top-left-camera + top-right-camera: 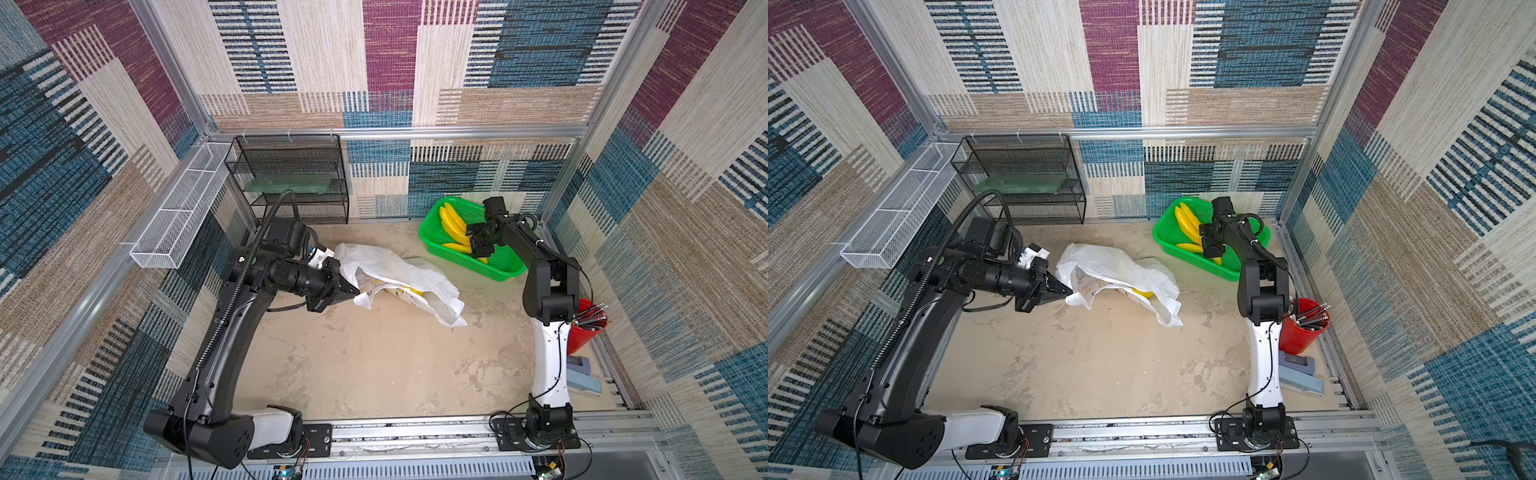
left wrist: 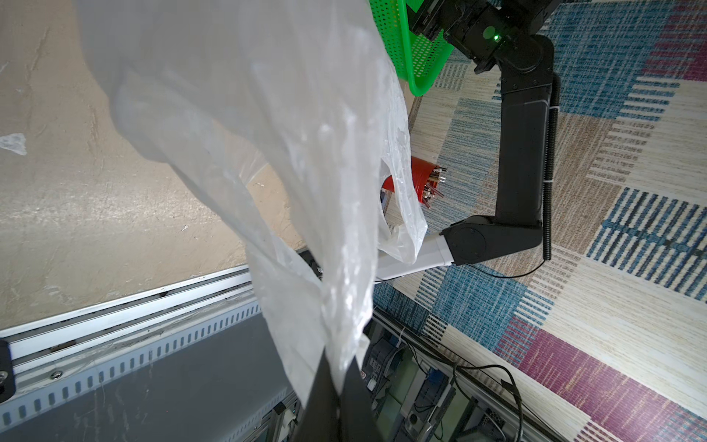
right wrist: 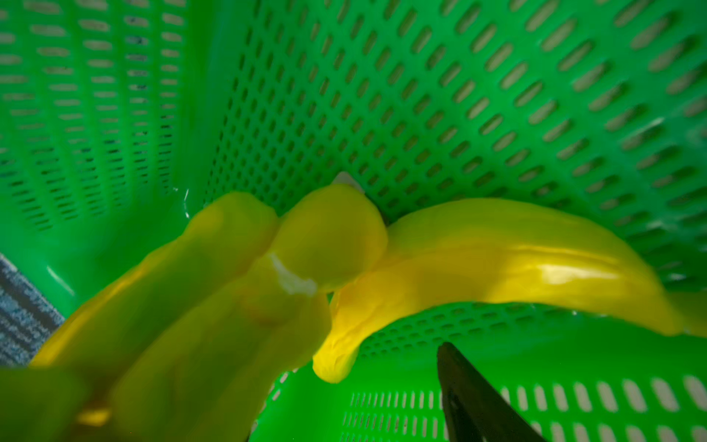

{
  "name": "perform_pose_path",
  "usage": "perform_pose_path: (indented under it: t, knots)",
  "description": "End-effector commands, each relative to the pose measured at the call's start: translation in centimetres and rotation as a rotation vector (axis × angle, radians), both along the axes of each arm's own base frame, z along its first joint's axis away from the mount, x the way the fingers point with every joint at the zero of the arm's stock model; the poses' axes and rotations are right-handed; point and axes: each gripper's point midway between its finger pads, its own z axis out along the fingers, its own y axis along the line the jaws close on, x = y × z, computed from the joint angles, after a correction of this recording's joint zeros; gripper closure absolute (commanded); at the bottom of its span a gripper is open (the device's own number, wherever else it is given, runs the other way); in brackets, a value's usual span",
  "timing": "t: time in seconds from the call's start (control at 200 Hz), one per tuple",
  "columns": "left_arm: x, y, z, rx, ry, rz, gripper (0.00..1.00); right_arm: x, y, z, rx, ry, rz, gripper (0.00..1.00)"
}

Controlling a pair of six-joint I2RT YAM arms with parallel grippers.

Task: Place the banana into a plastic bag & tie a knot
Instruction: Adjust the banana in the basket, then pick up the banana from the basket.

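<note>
Bananas [image 1: 454, 226] in basket [image 1: 500, 274], right of bag [image 1: 399, 270]

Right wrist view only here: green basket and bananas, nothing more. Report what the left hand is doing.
Observer: The left hand is shut on the edge of the plastic bag, pinching the film between its fingers.
Operator: Tell me whether the handles are tied.
Observer: Untied in every view; one handle loop lies loose on the table.
Operator: Say where my right hand sits relative to that bag.
Observer: The right hand hangs open inside the green basket, clearly apart from the bag and not touching it.
</note>
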Motion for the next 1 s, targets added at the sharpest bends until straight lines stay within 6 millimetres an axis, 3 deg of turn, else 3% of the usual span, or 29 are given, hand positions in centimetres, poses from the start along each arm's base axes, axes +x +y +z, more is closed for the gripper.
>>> perform_pose_path:
  t: [0.0,0.24,0.341,0.396,0.566,0.731,0.861,0.996]
  knots:
    - [0.0,0.0,0.0,0.003,-0.007,0.001,1.0,-0.9,-0.9,-1.1,0.0,0.08,-0.101,0.3]
    - [0.4,-0.1,0.2,0.001,-0.008,0.0,1.0,-2.6,-2.9,-1.8,-0.025,0.125,-0.191,0.35]
    - [0.5,-0.1,0.3,0.001,-0.01,0.0,1.0,-1.9,-4.2,-0.9,-0.024,0.061,-0.181,0.32]
    - [0.6,-0.1,0.3,0.001,-0.008,-0.001,1.0,-1.1,-4.9,0.0,-0.031,0.025,-0.142,0.31]
    - [0.7,-0.2,0.1,0.003,-0.003,-0.002,1.0,1.6,-5.5,6.2,-0.163,-0.123,0.018,0.26]
    - [1.1,-0.4,0.2,0.001,-0.006,-0.01,1.0,1.5,-6.0,9.5,-0.29,-0.207,0.12,0.21]
    - [1.4,-0.4,0.4,0.0,-0.014,-0.013,1.0,0.9,-7.9,10.1,-0.436,-0.205,0.184,0.18]
    - [1.3,-0.4,0.5,-0.001,-0.014,-0.011,1.0,-0.2,-10.6,7.7,-0.415,-0.152,0.176,0.18]
